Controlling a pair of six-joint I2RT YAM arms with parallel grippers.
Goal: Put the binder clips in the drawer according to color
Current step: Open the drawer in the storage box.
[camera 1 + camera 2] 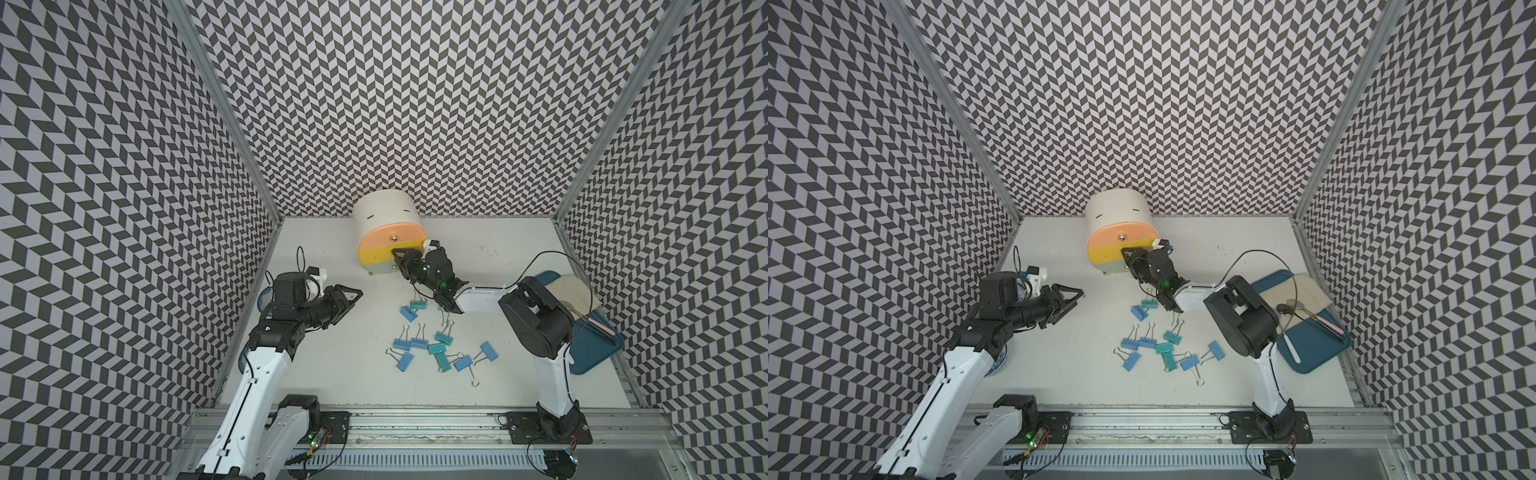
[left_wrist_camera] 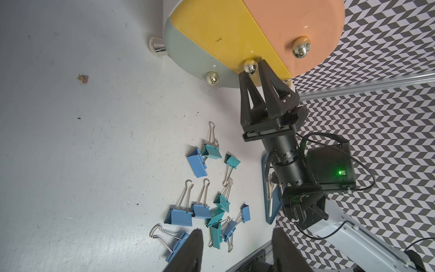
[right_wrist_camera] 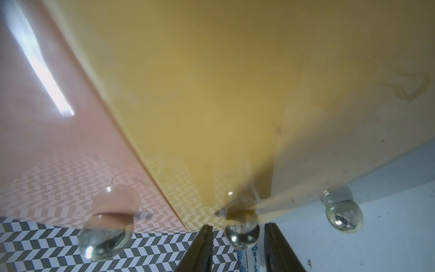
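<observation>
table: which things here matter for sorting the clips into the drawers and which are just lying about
In the job: binder clips, blue and teal; drawer cabinet; yellow drawer's knob, straddled by the right gripper.
Lying about: blue tray with its spoon; blue-patterned dish under the left arm.

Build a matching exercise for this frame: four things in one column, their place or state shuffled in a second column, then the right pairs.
Things
1. left black parallel gripper
2. right black parallel gripper
3. blue and teal metal binder clips
4. dark blue plastic tray

Place or state
A. scattered loose on the white table
B. open, holding nothing, away from the clips
C. partly hidden behind the right arm, at the table's edge
D. open, jaws flanking the round metal knob of the yellow drawer

Pairs: 1-B; 2-D; 3-A; 4-C
</observation>
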